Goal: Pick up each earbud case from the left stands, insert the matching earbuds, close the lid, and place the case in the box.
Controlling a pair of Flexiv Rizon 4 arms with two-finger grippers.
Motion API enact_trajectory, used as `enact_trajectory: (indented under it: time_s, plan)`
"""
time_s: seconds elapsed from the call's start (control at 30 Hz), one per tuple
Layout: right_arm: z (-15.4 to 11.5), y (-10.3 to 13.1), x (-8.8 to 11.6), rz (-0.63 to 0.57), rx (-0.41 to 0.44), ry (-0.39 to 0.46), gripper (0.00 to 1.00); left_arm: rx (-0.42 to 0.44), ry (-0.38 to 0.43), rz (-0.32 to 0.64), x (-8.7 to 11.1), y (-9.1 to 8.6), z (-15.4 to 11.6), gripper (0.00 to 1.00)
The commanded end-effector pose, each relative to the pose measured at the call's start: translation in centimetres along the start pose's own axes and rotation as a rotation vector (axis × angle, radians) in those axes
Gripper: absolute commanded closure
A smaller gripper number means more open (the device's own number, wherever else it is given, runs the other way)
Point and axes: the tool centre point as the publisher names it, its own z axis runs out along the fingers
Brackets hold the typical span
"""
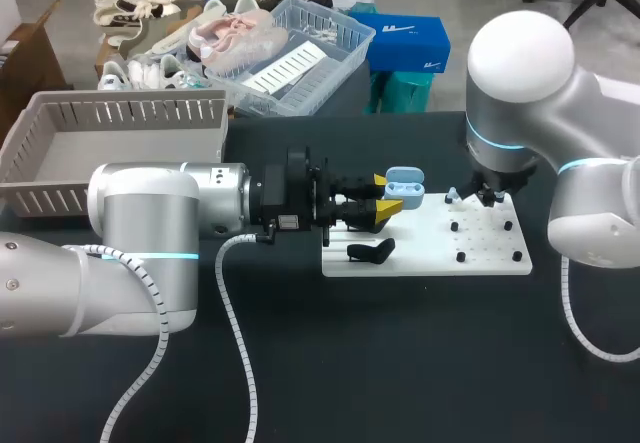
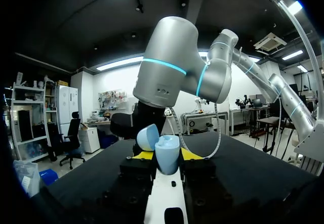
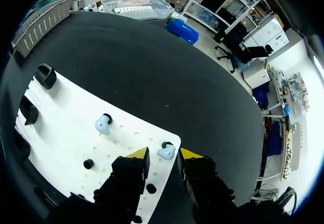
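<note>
My left gripper [image 1: 385, 195] comes in level from the left over the white board [image 1: 430, 248]. It is shut on a light-blue earbud case [image 1: 405, 189] whose lid stands open. In the left wrist view that case [image 2: 167, 155] sits between the yellow tips, its lid [image 2: 148, 137] tipped back. My right gripper [image 3: 163, 154] points down at the board [image 3: 61, 128], open, with a light-blue earbud [image 3: 166, 152] between its fingertips on a peg. A second light-blue earbud [image 3: 103, 125] rests further along the board. A black stand [image 1: 370, 251] lies on the board near the left gripper.
A grey slatted box [image 1: 110, 148] stands at the back left of the table. Small black pegs [image 1: 460, 257] dot the board's right half, and black stands [image 3: 45, 76] sit at its far end. Dark tabletop [image 1: 400, 363] spreads in front of the board.
</note>
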Motion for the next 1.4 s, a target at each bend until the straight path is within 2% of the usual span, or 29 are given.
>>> enact_trajectory:
  time_s: [0.03,0.6,0.73,1.07,1.4]
  plan:
    - [0.2,0.0,-0.3,0.004,0.009,0.010,0.66,0.000,0.000,0.000,0.1,0.1,0.1,1.00]
    - [0.5,0.0,-0.3,0.017,0.024,0.022,0.84,0.000,0.000,0.000,0.1,0.1,0.1,1.00]
    - [0.6,-0.1,-0.4,0.018,0.027,0.026,1.00,0.000,0.000,0.000,0.1,0.1,0.1,1.00]
    - [-0.1,-0.3,-0.3,0.034,0.035,0.027,1.00,0.000,0.000,0.000,0.1,0.1,0.1,1.00]
    - [-3.1,-0.9,0.8,0.100,-0.012,-0.002,1.00,0.000,0.000,0.000,0.1,0.1,0.1,1.00]
